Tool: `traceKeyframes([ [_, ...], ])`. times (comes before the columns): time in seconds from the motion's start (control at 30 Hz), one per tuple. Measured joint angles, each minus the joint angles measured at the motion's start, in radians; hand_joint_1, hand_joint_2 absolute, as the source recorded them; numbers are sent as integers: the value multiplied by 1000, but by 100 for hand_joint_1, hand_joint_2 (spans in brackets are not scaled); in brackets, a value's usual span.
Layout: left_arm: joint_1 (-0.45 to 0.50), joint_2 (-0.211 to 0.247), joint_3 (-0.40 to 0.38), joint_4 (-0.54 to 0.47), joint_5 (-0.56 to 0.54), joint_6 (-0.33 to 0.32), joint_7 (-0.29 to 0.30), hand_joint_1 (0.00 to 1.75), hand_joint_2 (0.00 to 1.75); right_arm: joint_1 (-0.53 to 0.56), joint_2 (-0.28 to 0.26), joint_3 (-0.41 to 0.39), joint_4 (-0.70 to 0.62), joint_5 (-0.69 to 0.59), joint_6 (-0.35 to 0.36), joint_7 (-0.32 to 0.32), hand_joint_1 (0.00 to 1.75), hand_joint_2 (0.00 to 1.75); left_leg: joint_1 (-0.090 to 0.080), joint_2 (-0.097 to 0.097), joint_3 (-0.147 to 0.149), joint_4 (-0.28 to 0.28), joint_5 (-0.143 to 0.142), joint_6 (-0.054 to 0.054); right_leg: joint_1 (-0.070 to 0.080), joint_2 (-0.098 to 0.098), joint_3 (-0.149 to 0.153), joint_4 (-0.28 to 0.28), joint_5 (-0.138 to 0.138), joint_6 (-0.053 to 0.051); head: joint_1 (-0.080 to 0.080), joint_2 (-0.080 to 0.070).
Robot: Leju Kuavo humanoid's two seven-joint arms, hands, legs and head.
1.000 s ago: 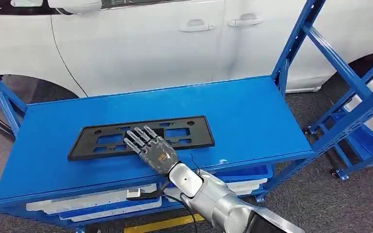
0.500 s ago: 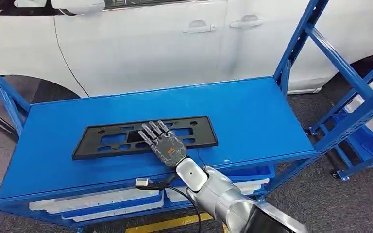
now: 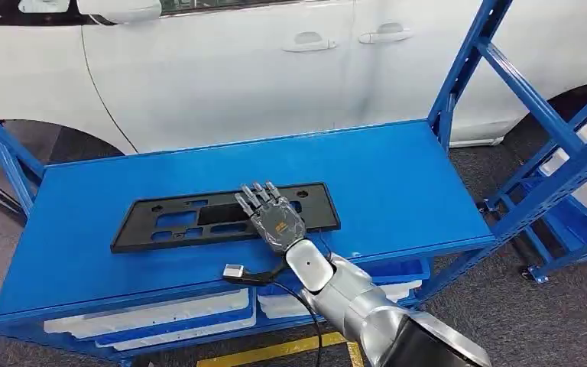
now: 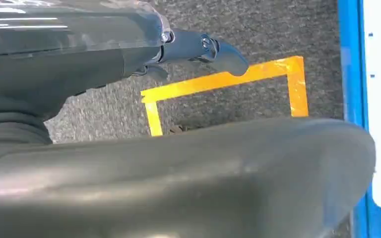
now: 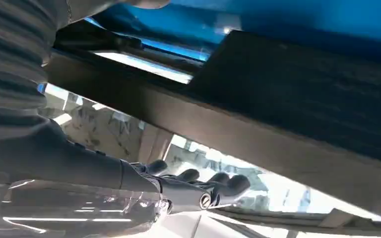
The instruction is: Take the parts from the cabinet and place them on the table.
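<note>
The black license plate frame [image 3: 225, 215] lies flat on the blue shelf [image 3: 397, 183], near its front edge, with the right hand [image 3: 273, 218] moving fingers-spread just above it, grasping nothing, so the thin, flat frame may just slide instead of lifting.

The shelf [image 3: 397, 183] and its frame [image 3: 470, 65] are bright blue. On it lies a matt black plate [image 3: 160, 222] with cut-outs. The right hand [image 3: 274, 219] is dark grey (an orange mark on its back), the arm [image 3: 351, 294] silver. Behind stands a white car [image 3: 222, 69]. The floor [image 4: 238, 29] is speckled grey carpet with yellow tape [image 4: 218, 82]. White trays [image 3: 153, 313] sit below.
</note>
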Motion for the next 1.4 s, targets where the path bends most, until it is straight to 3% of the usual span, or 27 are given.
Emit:
traceKeyframes([
  [0.03, 2, 0, 0, 0, 1, 0, -2, 0, 0, -1, -2, -3, 1, -2, 11, 2, 0, 175, -3, 0, 0, 1, -1, 6, -3, 0, 2, -3, 1, 5, 0, 0],
  [0.07, 2, 0, 0, 0, 1, 0, -3, 0, 0, -5, -3, -5, 2, -6, 20, 5, 63, 175, 3, 0, 2, -4, 4, 15, 0, 0, 2, -2, 0, 12, 0, 0],
  [0.1, 2, 0, 0, 0, 2, 0, -6, 0, 0, -9, -5, -8, 2, -11, 34, 6, 155, 175, 4, 2, 4, -8, 8, 21, -6, 0, 1, 11, -12, 18, 0, 0],
  [0.13, 2, 0, 0, 0, 2, 0, -8, 0, 0, -12, -6, -13, 4, -15, 47, 6, 155, 175, 4, 3, 3, -8, 8, 29, -6, -2, -16, 48, -40, 21, 0, 0],
  [0.17, 2, 0, 0, 0, 2, 0, -10, 0, 0, -11, -8, -16, 5, -18, 58, 6, 171, 175, 4, 4, 0, -8, 8, 32, -7, -2, -47, 116, -80, 23, 0, 0],
  [0.23, 6, 1, 0, 0, 2, 0, -18, 0, 0, -7, -14, -23, 10, -24, 76, 9, 175, 175, 1, 4, -6, -7, 10, 35, -8, -2, -129, 285, -153, 27, 0, 0],
  [0.27, 9, 2, 0, 1, 2, 1, -19, 0, 0, -6, -15, -27, 11, -27, 82, 12, 175, 175, 1, 5, -7, -7, 10, 36, -8, -2, -147, 323, -157, 27, 0, 0],
  [0.33, 12, 2, 0, 1, 2, 0, -22, 0, 0, -6, -18, -31, 13, -34, 95, 18, 175, 175, 0, 4, -6, -7, 10, 35, -8, -2, -110, 254, -103, 23, 0, 0],
  [0.4, 12, 2, 0, 1, 2, -2, -24, 0, 0, -7, -22, -40, 14, -37, 106, 29, 175, 175, -1, 2, -2, -6, 11, 33, -5, -2, -11, 64, -18, 8, 0, 0],
  [0.43, 12, 1, 0, 1, 2, -2, -25, 0, 0, -8, -23, -45, 14, -38, 107, 30, 175, 175, -2, 2, -4, -6, 12, 30, -2, -3, 15, 5, -20, -3, 0, 0],
  [0.57, 13, 1, 0, 1, 2, -3, -26, 0, 0, -13, -26, -54, 14, -38, 107, 31, 175, 175, -5, 1, -3, -10, 16, 4, 6, -3, 14, -2, -12, -10, 0, 0],
  [0.6, 12, 3, 0, 1, 2, -3, -26, 0, 0, -17, -26, -55, 14, -38, 107, 31, 175, 175, -4, 1, -7, -4, 10, 0, -8, -6, 21, -15, -3, -17, 0, 0],
  [0.63, 12, 5, 0, 1, 2, -1, -26, 0, 0, -18, -27, -56, 14, -38, 107, 30, 175, 175, -3, 2, -15, 22, -11, -5, -7, -7, 24, -20, -2, -21, 0, 0],
  [0.73, 13, 6, 0, 1, 2, 0, -26, 0, 0, -17, -27, -63, 14, -39, 105, 30, 175, 175, 1, 2, -116, 243, -123, -16, -6, -9, 20, -20, -1, -26, 0, 0],
  [0.77, 13, 6, 0, 1, 2, 0, -26, 0, 0, -17, -28, -64, 14, -39, 104, 30, 175, 175, 2, 2, -143, 300, -137, -20, -6, -9, 19, -19, -1, -26, 0, 0],
  [0.8, 13, 7, 0, 1, 2, 0, -26, 0, 0, -17, -29, -66, 14, -39, 103, 30, 175, 175, 3, 2, -145, 304, -124, -22, -7, -9, 20, -19, -1, -25, 0, 0],
  [0.83, 13, 8, 0, 1, 2, 1, -26, 0, 0, -17, -29, -68, 14, -39, 101, 30, 175, 175, 5, 2, -124, 261, -93, -23, -7, -8, 21, -17, -2, -24, 0, 0],
  [0.9, 10, 10, 0, 1, 2, 0, -26, 0, 0, -17, -29, -69, 14, -39, 94, 29, 175, 175, 9, 4, -31, 80, -3, -23, -10, -6, 22, -10, -6, -17, 0, 0],
  [0.93, 8, 10, 0, 1, 2, -1, -26, 0, 0, -17, -29, -71, 14, -42, 90, 29, 175, 175, 11, 4, 1, 10, 5, -21, -9, -5, 20, -5, -10, -11, 0, 0],
  [1.07, 2, 10, 0, 1, 2, -3, -43, 0, 0, -18, -34, -79, 14, -47, 78, 29, 175, 175, -2, 0, 4, 2, -3, 9, -5, 0, 13, -3, -7, 11, 0, 0],
  [1.1, 1, 10, -1, 1, 2, -5, -53, 0, 175, -19, -35, -81, 14, -48, 75, 27, 175, 175, 5, 2, 7, -6, 3, 18, -5, 2, 12, 0, -11, 17, 0, 0],
  [1.17, -4, 10, -5, 1, 1, -5, -73, 0, 175, -18, -37, -89, 15, -49, 66, 22, 175, 175, 6, 4, 5, -8, 6, 28, -8, -1, -21, 74, -64, 27, 0, 0],
  [1.23, -6, 10, -10, 1, 1, -6, -87, 0, 175, -14, -40, -94, 18, -49, 60, 19, 175, 175, 4, 6, -1, -7, 7, 32, -10, -1, -103, 240, -142, 33, 0, 0],
  [1.27, -4, 10, -11, 1, 1, -8, -96, 0, 175, -13, -41, -94, 18, -49, 58, 16, 175, 175, 3, 6, -3, -7, 7, 32, -11, -1, -137, 308, -161, 34, 0, 0],
  [1.3, -4, 10, -11, 1, 0, -8, -101, 0, 175, -13, -41, -95, 18, -49, 57, 15, 175, 175, 3, 7, -3, -7, 7, 32, -12, -1, -148, 326, -152, 35, 0, 0],
  [1.33, -4, 10, -13, 1, 0, -7, -103, 0, 175, -13, -42, -95, 18, -49, 54, 13, 175, 175, 3, 6, -1, -6, 7, 31, -13, -1, -134, 294, -122, 34, 0, 0],
  [1.4, -6, 10, -17, 1, 0, -1, -100, 0, 175, -14, -41, -98, 18, -49, 32, 6, 175, 175, 3, 4, 5, -6, 5, 28, -14, -1, -54, 128, -31, 27, 0, 0],
])
